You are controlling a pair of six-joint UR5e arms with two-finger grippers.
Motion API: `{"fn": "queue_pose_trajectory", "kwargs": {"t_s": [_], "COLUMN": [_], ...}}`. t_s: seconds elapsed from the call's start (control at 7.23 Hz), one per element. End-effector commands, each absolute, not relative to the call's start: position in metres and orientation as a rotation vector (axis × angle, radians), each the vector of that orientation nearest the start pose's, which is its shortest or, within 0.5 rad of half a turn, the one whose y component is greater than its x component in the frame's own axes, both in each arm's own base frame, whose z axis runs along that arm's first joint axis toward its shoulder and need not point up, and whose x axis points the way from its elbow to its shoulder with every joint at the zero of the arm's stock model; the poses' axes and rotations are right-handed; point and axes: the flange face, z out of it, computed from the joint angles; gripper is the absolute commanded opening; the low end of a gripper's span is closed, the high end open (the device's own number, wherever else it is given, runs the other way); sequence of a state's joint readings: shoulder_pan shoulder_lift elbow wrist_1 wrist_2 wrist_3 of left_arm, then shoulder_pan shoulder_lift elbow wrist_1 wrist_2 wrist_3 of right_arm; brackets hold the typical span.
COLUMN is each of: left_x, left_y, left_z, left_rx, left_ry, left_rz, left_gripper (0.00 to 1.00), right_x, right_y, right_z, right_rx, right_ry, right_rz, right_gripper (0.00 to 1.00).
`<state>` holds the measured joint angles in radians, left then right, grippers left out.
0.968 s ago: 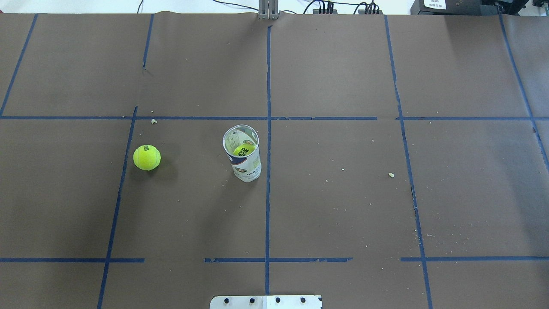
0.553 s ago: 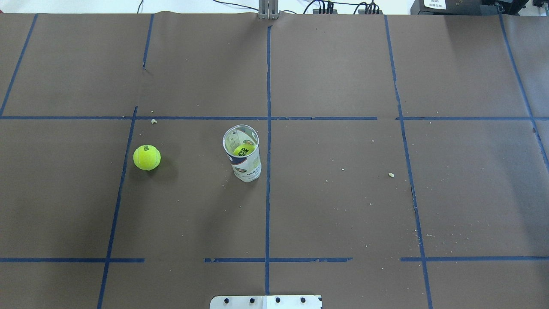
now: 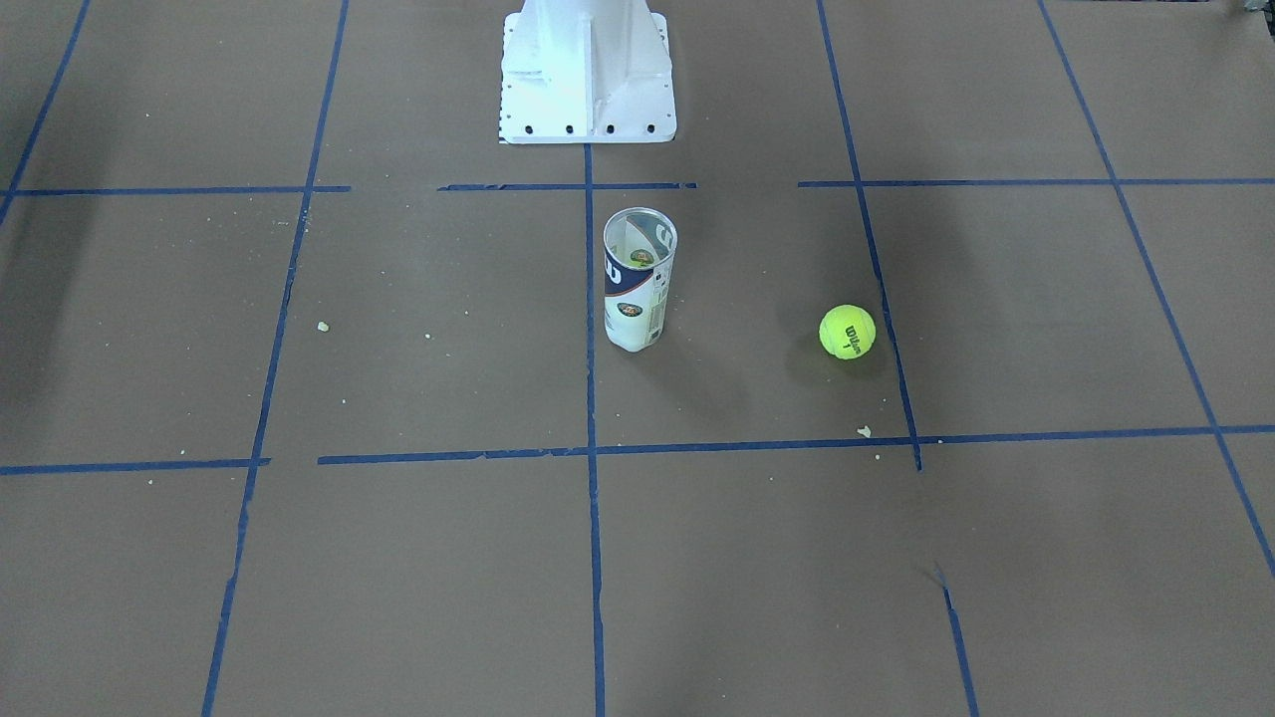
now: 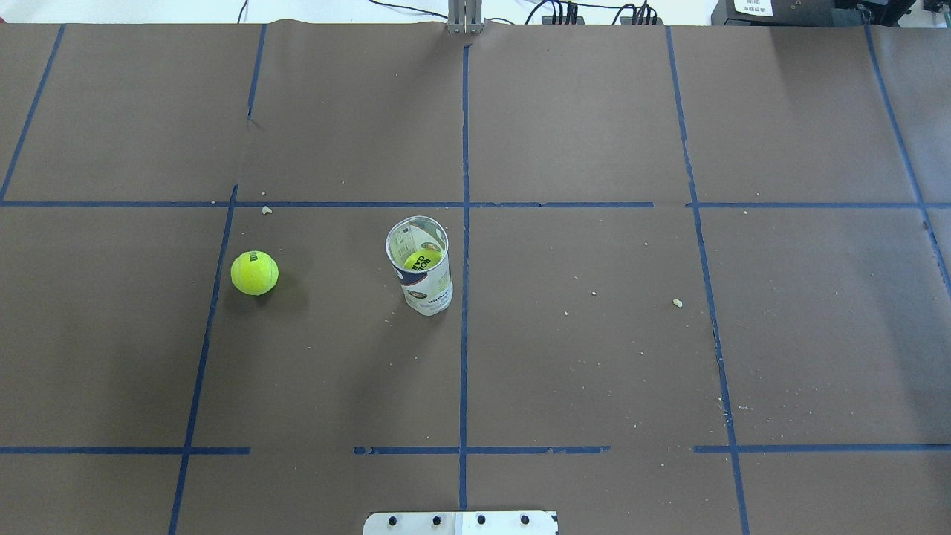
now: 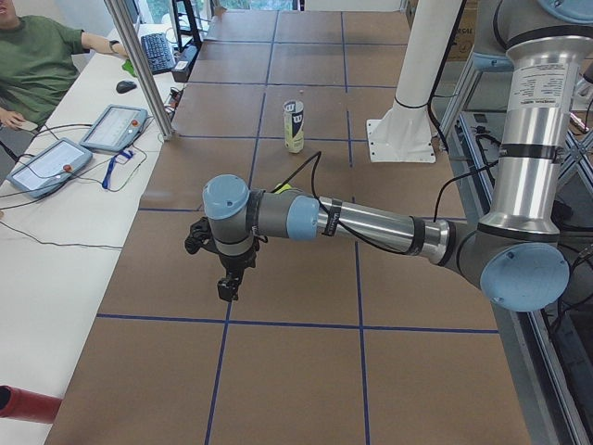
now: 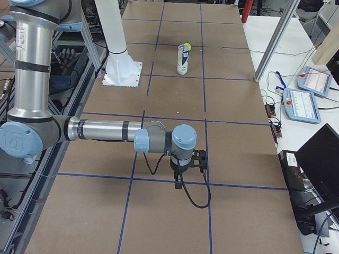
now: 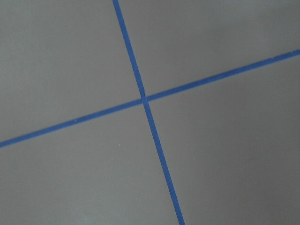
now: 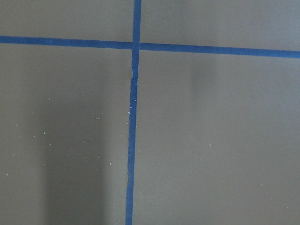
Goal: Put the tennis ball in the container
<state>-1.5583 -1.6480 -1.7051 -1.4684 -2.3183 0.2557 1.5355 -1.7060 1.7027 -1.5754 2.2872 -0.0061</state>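
The tennis ball (image 4: 254,273) (image 3: 848,332) lies loose on the brown table cover, on my left side. To its right, near the centre line, the container (image 4: 420,282) (image 3: 637,289) stands upright and open-topped; a second yellow ball (image 4: 422,260) rests inside it. My left gripper (image 5: 227,287) hangs over the table's left end, far from the ball. My right gripper (image 6: 180,181) hangs over the right end. Both show only in the side views, so I cannot tell whether they are open or shut. The wrist views show only taped paper.
The white metal base (image 3: 587,75) stands at the robot's edge behind the tube. Blue tape lines (image 4: 464,223) grid the brown cover. Crumbs (image 4: 677,302) dot the right half. An operator (image 5: 37,56) sits at a side desk with tablets (image 5: 116,125).
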Motion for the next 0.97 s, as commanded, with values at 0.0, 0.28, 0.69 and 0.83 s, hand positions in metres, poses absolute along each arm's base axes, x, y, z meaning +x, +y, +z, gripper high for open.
{"fn": "queue_pose_trajectory", "kwargs": {"t_s": [0.0, 0.28, 0.69, 0.83], "left_x": [-0.059, -0.047, 0.046, 0.075], "left_y": [-0.531, -0.539, -0.542, -0.531], "left_z": [0.557, 0.523, 0.475, 0.455], "left_rx": [0.244, 0.259, 0.276, 0.276], "left_ry": [0.732, 0.744, 0.827, 0.854], "left_rz": [0.312, 0.236, 0.104, 0.112], "left_gripper": [1.00, 1.00, 1.00, 1.00], "right_x": [0.053, 0.053, 0.053, 0.053], "right_y": [-0.435, -0.435, -0.435, -0.435], "right_z": [0.661, 0.661, 0.661, 0.661], "right_rx": [-0.019, -0.019, -0.019, -0.019], "right_ry": [-0.716, -0.716, -0.716, -0.716], "right_rz": [-0.036, -0.036, -0.036, -0.036], "right_gripper": [1.00, 1.00, 1.00, 1.00]}}
